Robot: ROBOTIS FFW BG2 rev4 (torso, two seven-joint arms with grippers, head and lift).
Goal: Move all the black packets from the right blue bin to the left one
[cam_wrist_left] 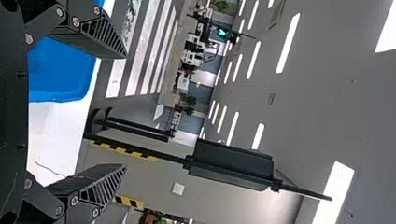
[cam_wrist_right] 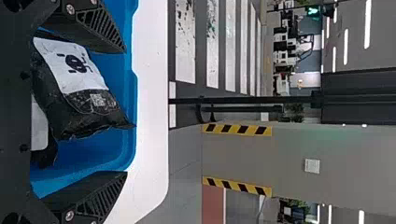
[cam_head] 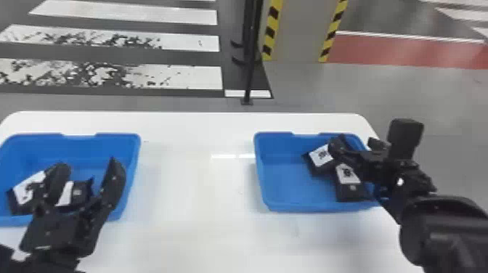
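Striped floor (cam_head: 196, 78) lies beyond the white table (cam_head: 199, 225). At nine o'clock, the left bin (cam_head: 136, 145) holds two black packets (cam_head: 81, 192); the left gripper (cam_head: 89, 166) is over it, jaws spread and released. At two o'clock, the right bin (cam_head: 290, 194) holds two packets (cam_head: 350, 192), at its one and four o'clock; the right gripper (cam_head: 356, 143) is there, jaws parted, unclenched.

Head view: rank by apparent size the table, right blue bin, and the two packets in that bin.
1. Table
2. Right blue bin
3. Farther packet and nearer packet: too alike to rank, and the farther one is partly covered.
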